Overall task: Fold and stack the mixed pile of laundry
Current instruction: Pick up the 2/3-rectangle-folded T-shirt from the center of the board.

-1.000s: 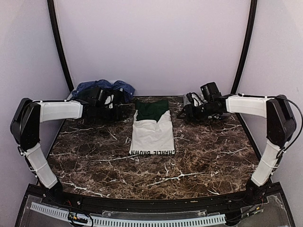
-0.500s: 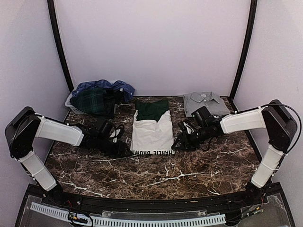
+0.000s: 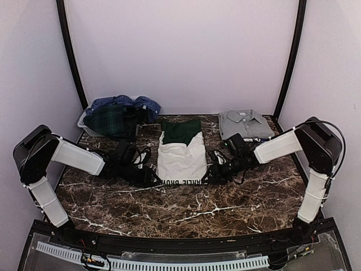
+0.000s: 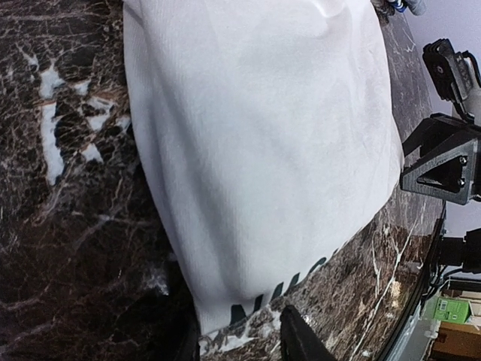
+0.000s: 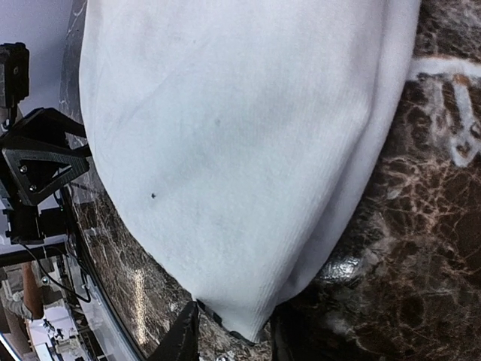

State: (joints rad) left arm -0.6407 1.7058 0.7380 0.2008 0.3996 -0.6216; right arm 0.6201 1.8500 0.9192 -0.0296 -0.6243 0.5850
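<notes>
Jaws of left gripper [image 4: 240,340] and right gripper [image 5: 230,335] stand partly open astride hem corners of white tee [image 3: 180,161].

Folded flat mid-table: white tee [image 3: 181,161] w/ green sleeves. Tartan shirt [image 3: 107,119] + blue checked shirt [image 3: 127,102] heaped far-L; grey polo [image 3: 243,122] folded far-R.

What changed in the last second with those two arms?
Both arms swung back from the far edge: the left hand and right hand now straddle the near corners of the white tee; whether they grip it is unclear. Tee, grey shirt and laundry pile stayed put.
</notes>
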